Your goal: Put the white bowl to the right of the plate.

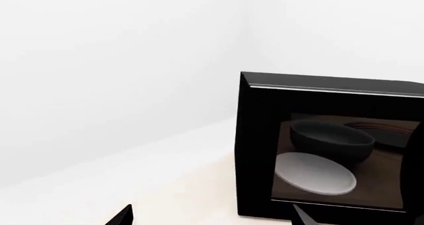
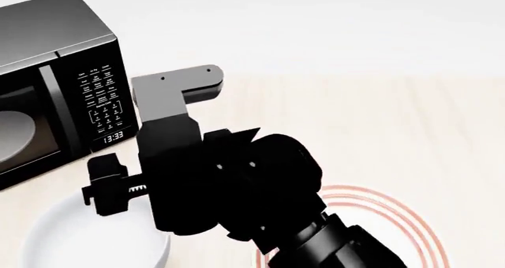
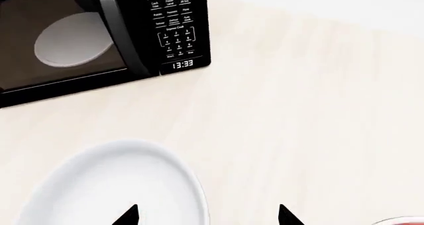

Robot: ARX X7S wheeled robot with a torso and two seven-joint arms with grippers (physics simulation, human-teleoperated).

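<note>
Just 1 white bowl (image 3: pixel 112 185), 1 plate (image 2: pixel 394 220), 1 microwave (image 3: pixel 99 36); right gripper (image 3: pixel 206 216) spread open, left unclear.

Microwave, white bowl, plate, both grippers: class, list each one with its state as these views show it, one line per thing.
Microwave: door shut, clock reads 13:33, pale disc inside.
White bowl: upright, empty, on the counter, not gripped.
Plate: flat on the counter to the bowl's right, partly hidden by the arm.
Right gripper: open, over the bowl's rim.
Left gripper: open, empty, facing the microwave.
</note>
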